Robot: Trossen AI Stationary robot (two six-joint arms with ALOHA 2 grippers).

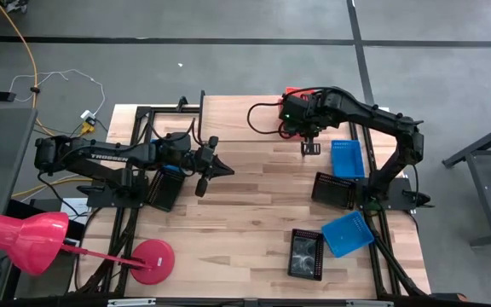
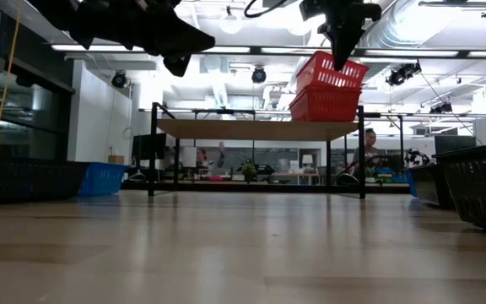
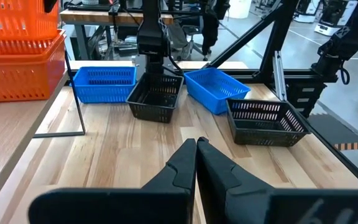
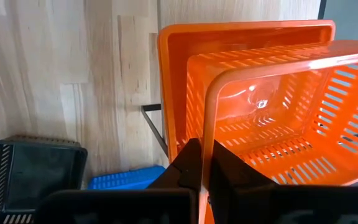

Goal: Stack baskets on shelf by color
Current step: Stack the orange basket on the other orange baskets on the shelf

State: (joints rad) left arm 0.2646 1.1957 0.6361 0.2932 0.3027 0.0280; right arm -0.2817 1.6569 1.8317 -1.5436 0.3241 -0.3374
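Two red-orange baskets sit one in the other at the right end of the shelf (image 2: 251,129). The lower basket (image 2: 326,106) rests flat on the plank. The upper basket (image 2: 332,74) is tilted, and my right gripper (image 2: 342,52) is shut on its rim from above. My left gripper (image 1: 221,169) hovers shut and empty over the table's left half. Blue baskets (image 1: 348,158) (image 1: 347,233) and black baskets (image 1: 334,189) (image 1: 306,253) lie flat on the table's right side. My right gripper pinches the upper red-orange basket's side wall at the rim (image 4: 207,127), one finger inside the basket and one outside. The fingers point steeply down from above. The basket is tilted, and its lower part rests in the red-orange basket beneath (image 4: 173,93).
A black basket (image 1: 165,189) lies under my left arm, with something blue beside it. A red lamp base (image 1: 153,260) and a pink lamp shade (image 1: 24,239) stand at the near left corner. Bare wood lies open in the table's middle (image 1: 254,205). The shelf's left part (image 2: 209,128) is bare.
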